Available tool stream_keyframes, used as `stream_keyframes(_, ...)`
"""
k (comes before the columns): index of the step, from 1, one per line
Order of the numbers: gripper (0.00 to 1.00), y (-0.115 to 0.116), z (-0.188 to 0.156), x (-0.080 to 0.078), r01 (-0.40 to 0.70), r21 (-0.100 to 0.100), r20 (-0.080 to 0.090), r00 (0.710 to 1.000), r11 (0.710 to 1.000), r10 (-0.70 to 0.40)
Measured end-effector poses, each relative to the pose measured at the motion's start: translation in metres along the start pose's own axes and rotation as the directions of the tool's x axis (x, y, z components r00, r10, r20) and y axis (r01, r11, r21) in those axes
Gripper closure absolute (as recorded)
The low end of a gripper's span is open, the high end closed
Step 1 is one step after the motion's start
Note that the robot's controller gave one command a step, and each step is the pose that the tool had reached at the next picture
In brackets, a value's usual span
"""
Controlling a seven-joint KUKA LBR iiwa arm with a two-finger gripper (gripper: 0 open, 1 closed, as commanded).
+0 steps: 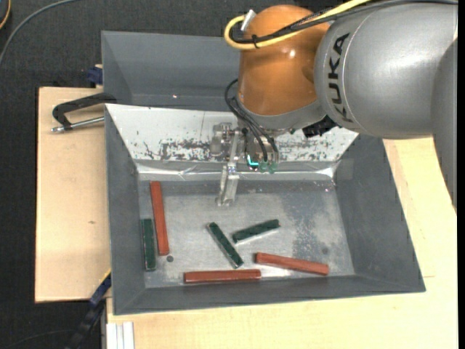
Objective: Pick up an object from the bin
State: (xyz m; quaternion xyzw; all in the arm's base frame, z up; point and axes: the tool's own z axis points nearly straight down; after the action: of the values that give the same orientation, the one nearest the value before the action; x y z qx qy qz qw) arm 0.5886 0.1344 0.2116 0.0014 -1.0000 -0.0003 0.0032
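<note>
Since the task names no thing, the likeliest pick, judged by nearness alone, is the middle green stick [224, 244], mid-floor, w/ its upper end just toward the view's bottom from the gripper [228, 192]. The gripper hangs off the arm [392, 57] at the back of the bin [122, 195], close to the rear wall, above bare floor and not over any stick. Can't tell whether the jaws are apart or together; nothing seen between them.

Key relation: the middle green stick's long axis runs diagonal, upper-left to lower-right in the view. The jaws would prob. need to close across its narrow width, i.e. set at right angles to that diagonal.

A second green stick [256, 230] lies just right of it, tilted the other way, its left end close to the first one's middle. Touching or not, can't say. A grasp nearer the upper end looks cleaner, imo.

The rest lie farther off:
- left red stick [158, 217] & left green stick [148, 243], side by side by the left wall
- front red stick [221, 275], along the front
- right red stick [290, 263], front-right

Pick not yet begun, by the look of it.
</note>
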Motion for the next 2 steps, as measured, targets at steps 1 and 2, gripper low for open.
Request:
stream_keyframes(1, 0.0, -0.041, 0.087, 0.05, 0.274, 0.002, 0.002, 0.962, 0.962, -0.274)
stream_keyframes(2, 0.0, -0.04, 0.142, 0.077, 0.133, 0.0, 0.004, 0.991, 0.991, -0.133)
